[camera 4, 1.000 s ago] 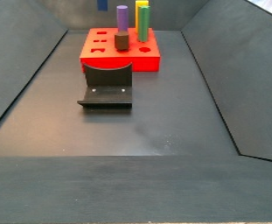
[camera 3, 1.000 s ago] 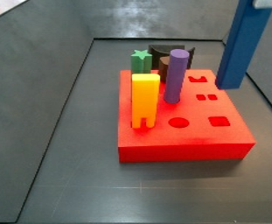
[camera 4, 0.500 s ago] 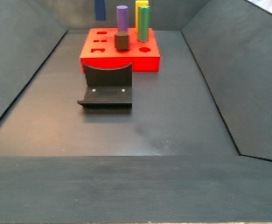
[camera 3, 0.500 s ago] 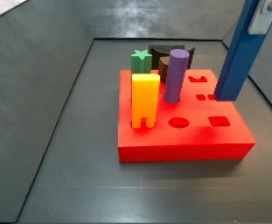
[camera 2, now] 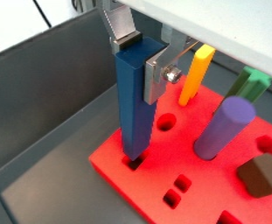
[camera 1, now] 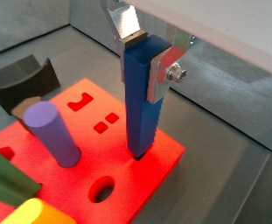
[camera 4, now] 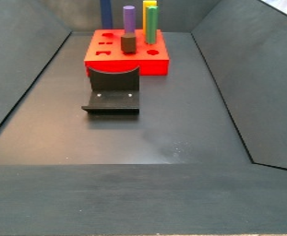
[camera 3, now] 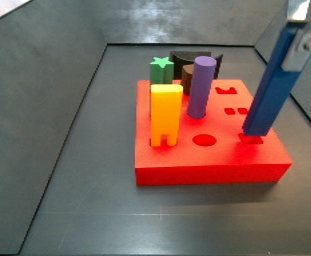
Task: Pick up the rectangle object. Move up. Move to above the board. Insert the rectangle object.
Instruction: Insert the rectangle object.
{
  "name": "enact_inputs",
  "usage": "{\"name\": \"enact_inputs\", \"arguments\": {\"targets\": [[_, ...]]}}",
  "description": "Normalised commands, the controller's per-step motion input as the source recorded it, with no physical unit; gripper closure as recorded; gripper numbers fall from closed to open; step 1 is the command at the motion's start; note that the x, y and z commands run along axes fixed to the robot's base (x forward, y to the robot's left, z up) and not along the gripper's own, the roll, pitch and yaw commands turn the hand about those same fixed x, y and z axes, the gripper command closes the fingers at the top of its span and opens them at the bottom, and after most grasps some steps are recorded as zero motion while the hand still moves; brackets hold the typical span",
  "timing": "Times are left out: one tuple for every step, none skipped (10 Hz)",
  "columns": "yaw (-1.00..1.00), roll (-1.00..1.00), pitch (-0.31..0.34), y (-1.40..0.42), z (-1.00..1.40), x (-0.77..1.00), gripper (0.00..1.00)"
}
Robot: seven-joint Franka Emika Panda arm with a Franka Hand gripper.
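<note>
My gripper is shut on the top of the rectangle object, a tall blue bar held upright over the board, a thick red block with cut-out holes. In both wrist views the bar's lower end meets a small hole near the board's corner; the gripper, the bar and the board all show. In a side view the gripper is at the upper right, and the bar slants down to the board. Another side view shows the bar behind the board.
A purple cylinder, a yellow-orange block and a green star piece stand in the board. The dark fixture stands on the floor beside the board. Grey sloping walls enclose the floor.
The gripper has come down with the blue bar. The bar's lower end was above the board; now it is at a hole in the board's top.
</note>
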Motion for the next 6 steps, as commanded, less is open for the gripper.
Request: {"name": "enact_inputs", "arguments": {"targets": [[0.03, 0.04, 0.0, 0.09, -0.19, 0.54, 1.0], [0.05, 0.01, 0.0, 0.07, -0.13, 0.41, 1.0], [0.01, 0.01, 0.0, 0.01, -0.1, 0.41, 1.0], [0.0, 0.01, 0.0, 0.0, 0.0, 0.03, 1.0], [-0.02, 0.0, 0.0, 0.0, -0.06, 0.0, 1.0], [0.0, 0.0, 0.0, 0.0, -0.07, -0.01, 1.0]]}}
